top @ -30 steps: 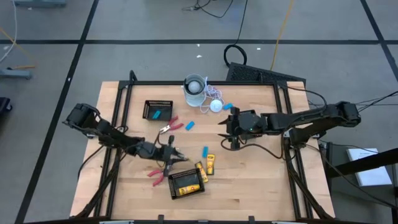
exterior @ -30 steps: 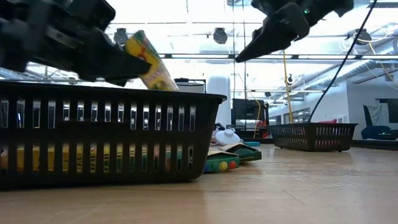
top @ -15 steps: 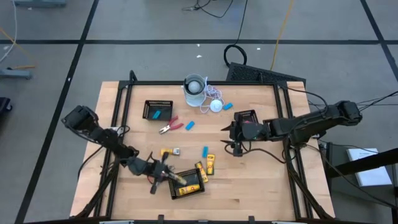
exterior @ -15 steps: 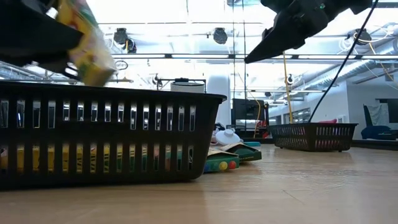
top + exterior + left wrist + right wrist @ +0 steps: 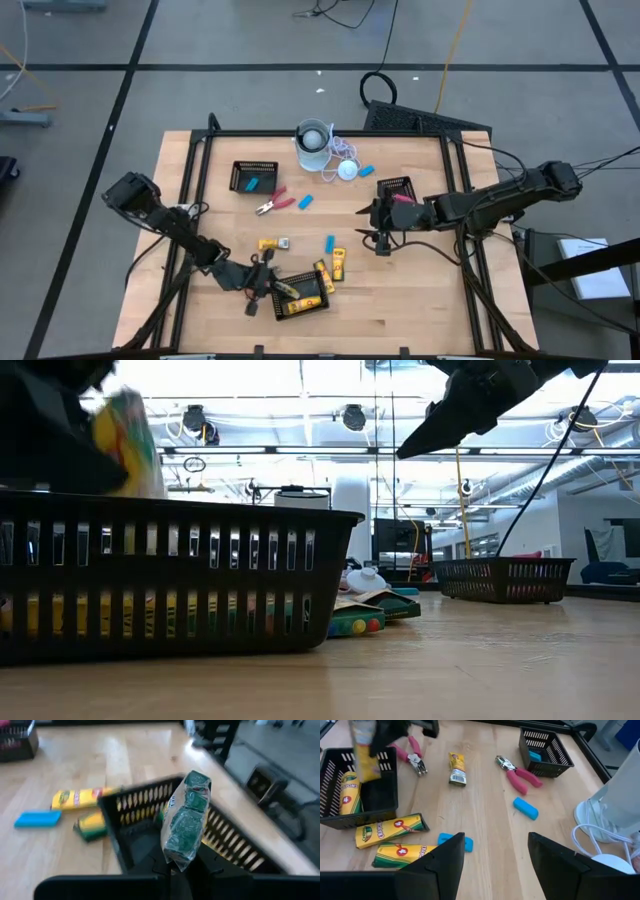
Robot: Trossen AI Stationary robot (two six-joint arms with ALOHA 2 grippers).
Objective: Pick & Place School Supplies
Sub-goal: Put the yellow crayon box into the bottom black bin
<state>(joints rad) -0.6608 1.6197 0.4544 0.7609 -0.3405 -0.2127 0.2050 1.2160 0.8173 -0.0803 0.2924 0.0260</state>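
1. High view: the left gripper [image 5: 268, 285] sits at the near mesh tray [image 5: 302, 292], its jaws clenched on a yellow crayon pack [image 5: 284, 288] held over the tray's rim. Two more packs [image 5: 333, 268] lie just beside that tray on the worktop [image 5: 420, 290]. The right gripper [image 5: 378, 238] hangs well apart from the tray, jaws spread with nothing in them.

2. Low view: the tray wall [image 5: 180, 580] and the held pack [image 5: 125, 445] poking above it show; the pack is tilted. Another pack lies inside, behind the mesh. This view shows the pack is clear of the rim, though I'd say only just.

3. Left wrist view: the pack [image 5: 186, 817] stands upright out of the jaws, pinched at its lower end, over the tray's open well [image 5: 145, 837]. I judge it light thin card, stiff enough lengthwise but easy to crush. A grip across the flat faces near the middle would hold it steadier than this end pinch.

4. Right wrist view: what it shows closer is the scatter beyond the tray: red-handled pliers [image 5: 519, 771], a light-blue eraser [image 5: 525, 808], another pack [image 5: 457, 768], and the far tray [image 5: 543, 749] with something blue inside. The pliers look heavier and rigid, best taken at the handles.
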